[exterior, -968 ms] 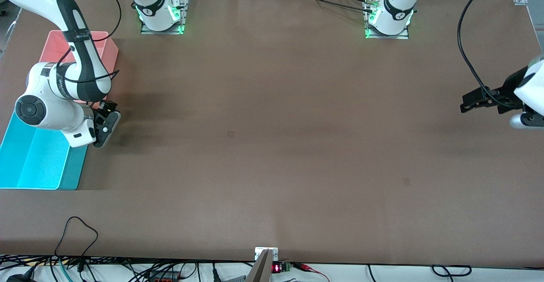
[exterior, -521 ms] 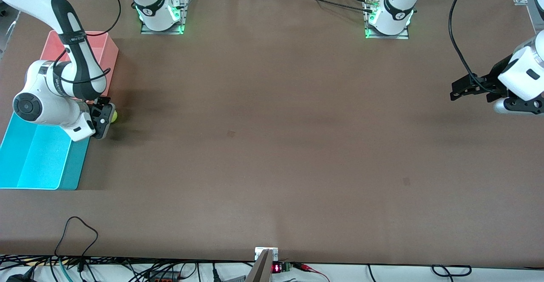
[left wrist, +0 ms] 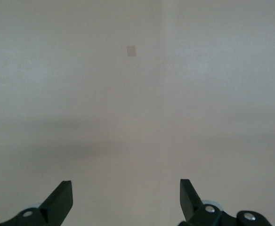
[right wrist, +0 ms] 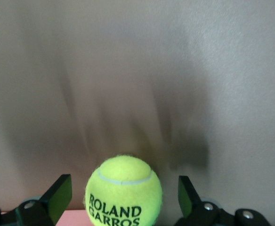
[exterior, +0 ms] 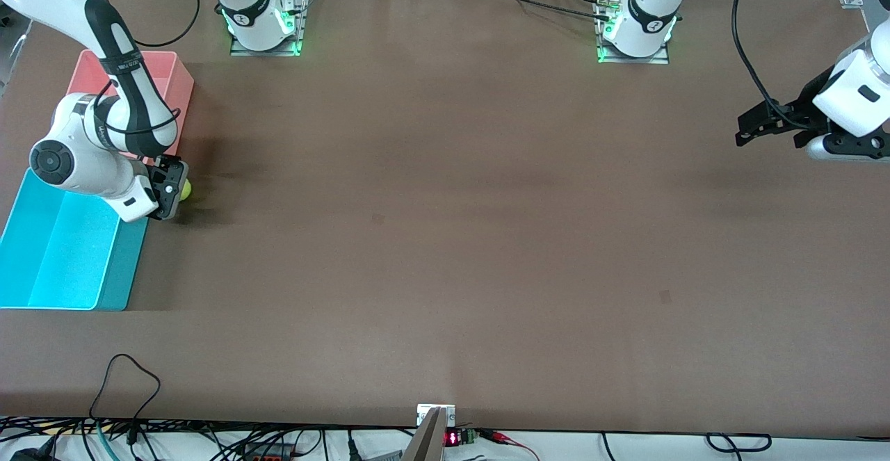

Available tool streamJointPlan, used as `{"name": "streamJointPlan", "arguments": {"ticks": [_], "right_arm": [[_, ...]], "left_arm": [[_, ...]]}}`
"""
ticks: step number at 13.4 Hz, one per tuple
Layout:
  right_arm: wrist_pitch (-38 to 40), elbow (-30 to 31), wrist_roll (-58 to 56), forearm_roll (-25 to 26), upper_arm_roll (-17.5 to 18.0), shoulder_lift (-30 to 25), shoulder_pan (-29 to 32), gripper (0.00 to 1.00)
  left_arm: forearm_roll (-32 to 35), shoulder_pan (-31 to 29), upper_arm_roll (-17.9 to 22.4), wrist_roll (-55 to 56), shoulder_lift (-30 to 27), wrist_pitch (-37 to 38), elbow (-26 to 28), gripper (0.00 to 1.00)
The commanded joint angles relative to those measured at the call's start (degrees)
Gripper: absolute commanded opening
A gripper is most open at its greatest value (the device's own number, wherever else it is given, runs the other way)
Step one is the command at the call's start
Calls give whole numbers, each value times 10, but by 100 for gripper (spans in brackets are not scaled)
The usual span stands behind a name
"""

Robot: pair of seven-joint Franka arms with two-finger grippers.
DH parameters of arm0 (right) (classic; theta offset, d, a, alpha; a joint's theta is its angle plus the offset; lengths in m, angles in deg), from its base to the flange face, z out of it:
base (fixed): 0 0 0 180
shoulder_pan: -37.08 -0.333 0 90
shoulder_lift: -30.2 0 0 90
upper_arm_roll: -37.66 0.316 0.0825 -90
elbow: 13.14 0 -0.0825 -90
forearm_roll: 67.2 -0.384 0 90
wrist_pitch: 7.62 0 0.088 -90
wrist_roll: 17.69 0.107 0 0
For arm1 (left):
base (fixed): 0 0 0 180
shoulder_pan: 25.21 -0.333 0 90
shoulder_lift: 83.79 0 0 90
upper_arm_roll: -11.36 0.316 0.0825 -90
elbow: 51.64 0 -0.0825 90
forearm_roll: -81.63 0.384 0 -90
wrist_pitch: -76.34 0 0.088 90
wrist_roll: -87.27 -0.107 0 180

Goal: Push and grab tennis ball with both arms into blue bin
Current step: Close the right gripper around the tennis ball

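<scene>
Tennis ball between the right gripper's spread jaws, beside the 2 bins.
Front view: right gripper (exterior: pixel 170 190) sits by the tennis ball (exterior: pixel 185 189) on the table (exterior: pixel 445 238), next to the blue bin (exterior: pixel 42 287) and pink bin (exterior: pixel 179 78). Left wrist view: left gripper (left wrist: pixel 126 197) spread, holding nothing, over bare table. Right wrist view: the ball lies between spread jaws, ungripped.

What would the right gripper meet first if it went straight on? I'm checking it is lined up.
The tennis ball: it sits between the open jaws of the right gripper, seemingly untouched, bare table past it.
</scene>
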State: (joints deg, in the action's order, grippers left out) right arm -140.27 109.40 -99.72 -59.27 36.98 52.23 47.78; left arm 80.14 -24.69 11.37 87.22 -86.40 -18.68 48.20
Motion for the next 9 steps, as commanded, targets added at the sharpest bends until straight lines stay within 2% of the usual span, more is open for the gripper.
{"name": "streamJointPlan", "arguments": {"ticks": [1, 5, 9], "right_arm": [[-28, 30, -21, 9, 5, -16, 14, 100], [-56, 52, -27, 9, 3, -15, 22, 100], [-63, 53, -34, 9, 3, -15, 30, 100]], "left_arm": [[0, -2, -3, -6, -17, -10, 23, 100], [0, -3, 3, 0, -12, -1, -1, 100], [-3, -3, -1, -5, -9, 0, 0, 100]]}}
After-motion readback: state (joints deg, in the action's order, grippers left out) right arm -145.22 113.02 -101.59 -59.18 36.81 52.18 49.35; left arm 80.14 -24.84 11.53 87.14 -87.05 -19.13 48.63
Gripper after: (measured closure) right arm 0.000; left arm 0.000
